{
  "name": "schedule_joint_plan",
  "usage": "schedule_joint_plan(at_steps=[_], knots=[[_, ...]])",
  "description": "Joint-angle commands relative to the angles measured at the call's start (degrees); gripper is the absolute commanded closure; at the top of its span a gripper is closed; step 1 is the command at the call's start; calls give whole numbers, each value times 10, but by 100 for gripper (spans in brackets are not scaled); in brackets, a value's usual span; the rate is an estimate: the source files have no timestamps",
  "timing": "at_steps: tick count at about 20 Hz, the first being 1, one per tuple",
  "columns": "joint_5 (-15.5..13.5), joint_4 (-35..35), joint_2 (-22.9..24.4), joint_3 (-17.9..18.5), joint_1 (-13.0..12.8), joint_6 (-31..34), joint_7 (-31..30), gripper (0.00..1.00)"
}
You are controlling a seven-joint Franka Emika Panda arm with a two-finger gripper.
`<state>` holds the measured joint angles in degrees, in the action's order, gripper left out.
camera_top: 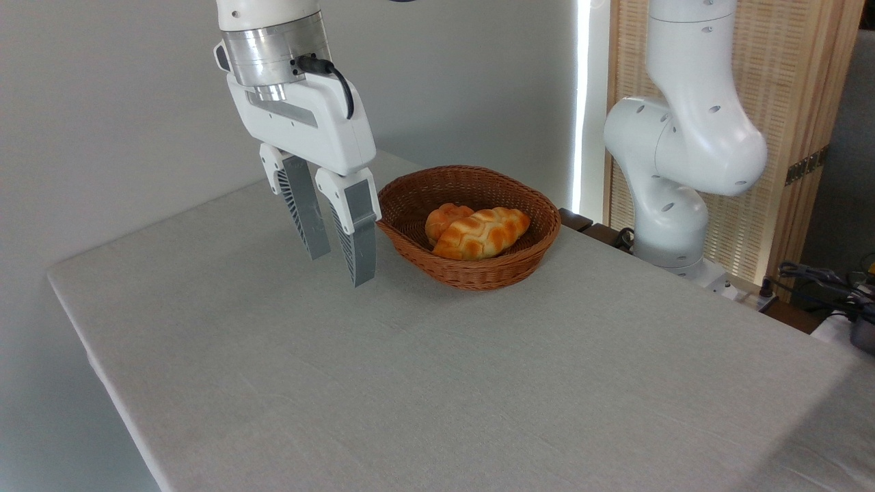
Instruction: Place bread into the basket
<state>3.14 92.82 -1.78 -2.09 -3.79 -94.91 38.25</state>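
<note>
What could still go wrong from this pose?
1. The gripper hangs open and empty, higher than the basket; a move right and down could likely clip the rim and shove it.
2. The bread lies in the basket leaning against a small bun; a knock might roll it.
3. The basket sits near the table's far edge.

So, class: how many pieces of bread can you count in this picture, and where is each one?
2. The braided loaf lies inside the basket, towards its front. The small round bun sits behind it, touching it, also in the basket. More could be hidden behind the near wall.
</note>
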Motion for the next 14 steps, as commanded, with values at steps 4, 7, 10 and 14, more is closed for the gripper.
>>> schedule_joint_plan(at_steps=[4, 7, 10, 14], knots=[[-2, -1, 5, 6, 0, 11, 12, 0], [-20, 2, 12, 7, 4, 11, 13, 0], [-31, 2, 12, 8, 5, 11, 12, 0], [-31, 3, 12, 8, 4, 11, 13, 0]])
